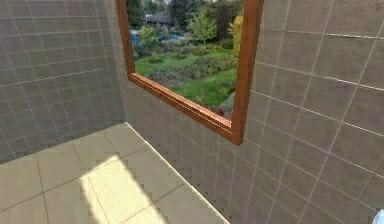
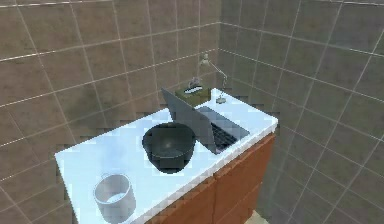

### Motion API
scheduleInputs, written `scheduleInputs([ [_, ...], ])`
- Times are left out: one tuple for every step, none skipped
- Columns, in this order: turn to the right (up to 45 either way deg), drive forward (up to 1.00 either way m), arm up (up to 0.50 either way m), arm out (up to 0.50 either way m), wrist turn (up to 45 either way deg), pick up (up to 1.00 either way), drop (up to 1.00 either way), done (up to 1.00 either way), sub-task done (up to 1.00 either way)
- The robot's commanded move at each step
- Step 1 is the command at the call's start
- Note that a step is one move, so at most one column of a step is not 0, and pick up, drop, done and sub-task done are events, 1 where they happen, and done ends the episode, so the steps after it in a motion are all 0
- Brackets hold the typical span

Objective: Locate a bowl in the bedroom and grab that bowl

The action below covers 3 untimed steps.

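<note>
Bowl (image 2: 168,147) sits on the white desk (image 2: 90,160) in the arm side view. It is dark and round, and it stands right side up. It is close to the front edge of the desk, about in the middle of the picture.

Just beside the bowl, on the picture's right, is an open grey laptop (image 2: 205,122). Its screen stands up at a slant. I cannot tell if the bowl and the laptop touch.

A small white cup (image 2: 114,197) stands near the desk's front corner, at the picture's lower left, apart from the bowl. Behind the laptop, near the wall, is a small brown box (image 2: 190,92). A thin grey thing (image 2: 207,68) sticks up next to it, too small to name.

Under the white top, the desk has brown wooden doors (image 2: 240,175). The walls (image 2: 60,60) are brown tiles.

In the forward view, a window (image 1: 190,50) with a wooden frame looks out on a green garden. The floor (image 1: 80,170) has pale tiles.

I cannot tell the state of the tool.
</note>
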Motion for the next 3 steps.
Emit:
scheduleInputs([
  [0.0,0.0,0.5,0.0,0.0,0.0,0.0,0.0,0.0],
  [0.0,0.0,0.38,0.0,0.0,0.0,0.0,0.0,0.0],
  [0.0,0.0,0.0,0.18,0.0,0.0,0.0,0.0,0.0],
])
